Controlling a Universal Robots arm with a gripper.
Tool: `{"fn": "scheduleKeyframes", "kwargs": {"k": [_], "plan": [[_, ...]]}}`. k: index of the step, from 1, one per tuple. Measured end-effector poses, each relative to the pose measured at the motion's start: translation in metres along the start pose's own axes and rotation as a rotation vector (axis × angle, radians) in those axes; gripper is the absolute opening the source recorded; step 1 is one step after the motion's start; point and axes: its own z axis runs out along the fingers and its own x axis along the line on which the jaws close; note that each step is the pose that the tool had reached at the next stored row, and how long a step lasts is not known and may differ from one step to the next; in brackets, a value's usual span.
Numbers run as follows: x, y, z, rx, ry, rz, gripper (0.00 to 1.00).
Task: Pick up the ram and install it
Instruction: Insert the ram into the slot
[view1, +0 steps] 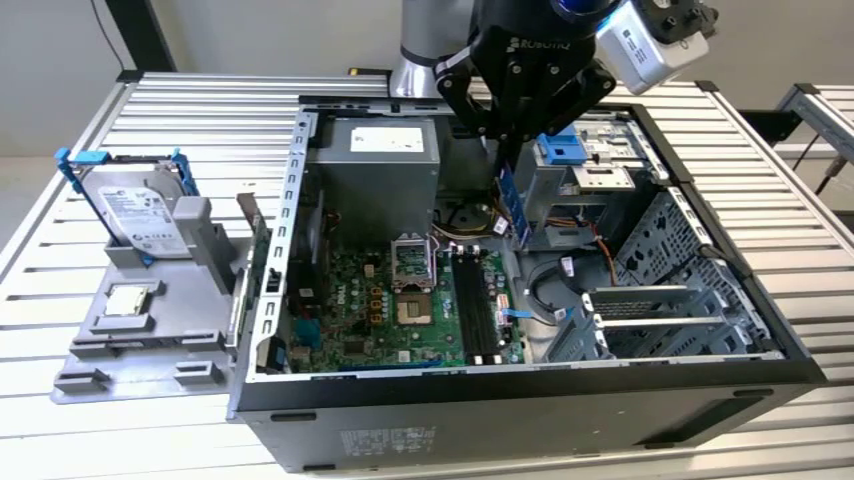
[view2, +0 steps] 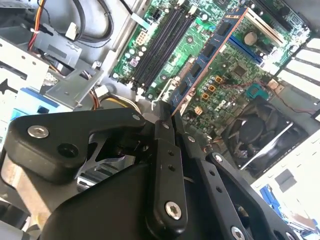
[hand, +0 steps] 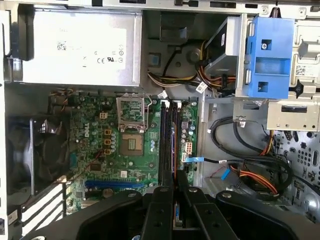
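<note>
Power supply (hand: 80, 47), upper left: white label, small print, not legible. Hard drive (view1: 140, 215), left: label, likewise illegible.

Bright, even light from above — the worktop (view1: 187, 110) shines pale on its metal slats, the computer case (view1: 534, 420) holds soft shadow. In the second wrist view the end effector (view2: 167, 120) looms dark — the ram (view2: 205, 62) glints copper along its edge.
</note>
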Motion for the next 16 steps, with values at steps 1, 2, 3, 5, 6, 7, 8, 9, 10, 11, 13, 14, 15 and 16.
{"fn": "scheduleKeyframes", "kwargs": {"k": [1,2,3,5,6,7,8,9,10,11,13,14,15,16], "plan": [[-0.0009,0.0,0.0001,0.0,0.0,0.0,0.0],[-0.0025,0.0,0.0002,0.0001,0.0,0.0,0.0],[-0.0045,-0.0001,0.0004,0.0,0.0,0.0,0.0],[-0.0098,-0.0001,0.0007,0.0,0.0,0.0,0.0],[-0.0126,-0.0002,0.0009,0.0001,0.0,0.0,0.0],[-0.0156,-0.0002,0.0012,0.0,0.0,0.0,0.0],[-0.0187,-0.0003,0.0014,0.0,0.0,0.0,0.0],[-0.0216,-0.0003,0.0016,0.0,0.0,0.0,0.0],[-0.0249,-0.0003,0.0019,0.0,0.0,0.0,0.0],[-0.0277,-0.0004,0.0021,0.0,0.0,0.0,0.0],[-0.0312,-0.0004,0.0023,0.0,-0.0001,0.0,0.0],[-0.0312,-0.0004,0.0023,0.0,0.0,0.0,0.0],[-0.0312,-0.0004,0.0023,0.0001,0.0,0.0,0.0],[-0.0312,-0.0004,0.0023,0.0,0.0,0.0,0.0]]}}
